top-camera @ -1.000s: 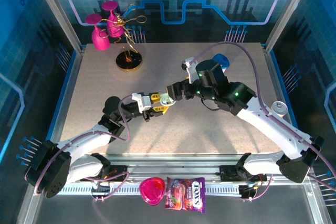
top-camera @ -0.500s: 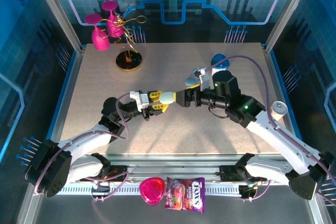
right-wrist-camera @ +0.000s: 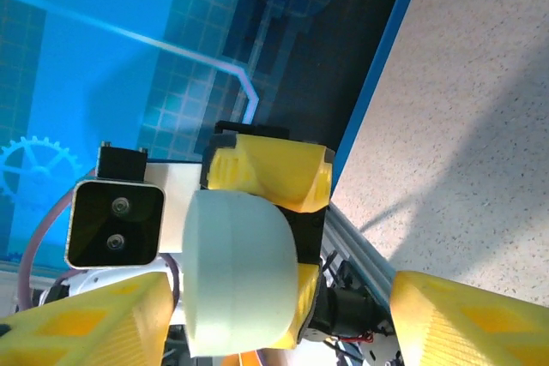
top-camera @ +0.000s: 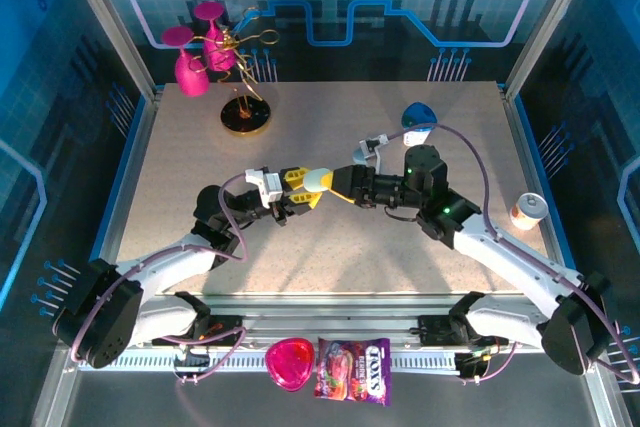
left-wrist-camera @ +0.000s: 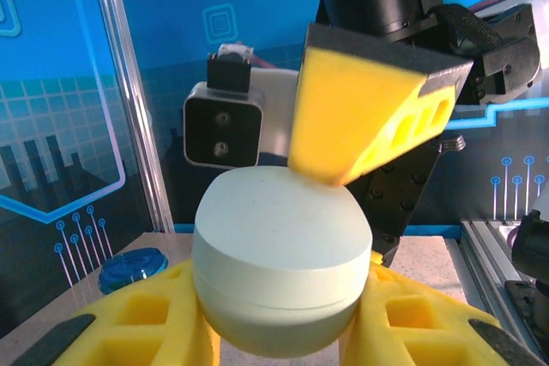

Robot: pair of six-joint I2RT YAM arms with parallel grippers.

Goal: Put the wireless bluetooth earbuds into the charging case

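The charging case [top-camera: 317,180] is a pale light-blue pebble, lid closed, held above the middle of the table. My left gripper [top-camera: 305,187] is shut on it, with yellow fingers [left-wrist-camera: 129,319] pressing both sides of the case [left-wrist-camera: 274,237]. My right gripper [top-camera: 338,184] faces it from the right, open and straddling the case [right-wrist-camera: 240,272]. One right finger [left-wrist-camera: 360,117] rests on the case's top. The other finger [right-wrist-camera: 472,315] stands well apart from it. The earbuds are out of view.
A blue-topped white container [top-camera: 420,119] stands at the back right, and a small can [top-camera: 527,211] sits near the right edge. Pink cups [top-camera: 195,52] and a gold stand [top-camera: 245,117] occupy the back left. A pink heart [top-camera: 290,362] and a candy bag [top-camera: 352,369] lie on the front rail.
My right gripper has swung left and reached over the case, with its jaws narrowing. The left gripper kept hold of the case and shifted slightly up.
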